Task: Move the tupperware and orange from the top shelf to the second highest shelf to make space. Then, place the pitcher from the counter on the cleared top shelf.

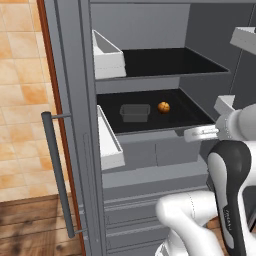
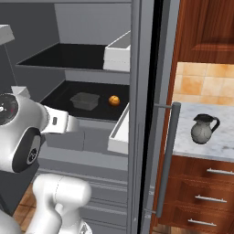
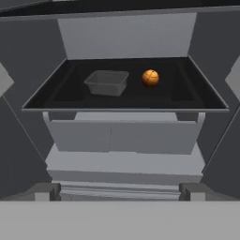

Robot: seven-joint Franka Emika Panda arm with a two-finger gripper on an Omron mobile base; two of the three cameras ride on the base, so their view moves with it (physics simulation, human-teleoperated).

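Level, the gripper (image 3: 120, 191) faces the second highest shelf (image 3: 124, 109) — jaws spread wide, empty — short of tupperware (image 3: 107, 82) and orange (image 3: 150, 77).

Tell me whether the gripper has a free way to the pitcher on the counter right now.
Probably not directly: the pitcher stands on the counter beyond the open fridge door, while the arm faces into the fridge; it would have to swing round.

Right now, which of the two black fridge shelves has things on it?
The lower shelf: the tupperware and the orange sit side by side on it, apart. The upper shelf above it is bare black board.
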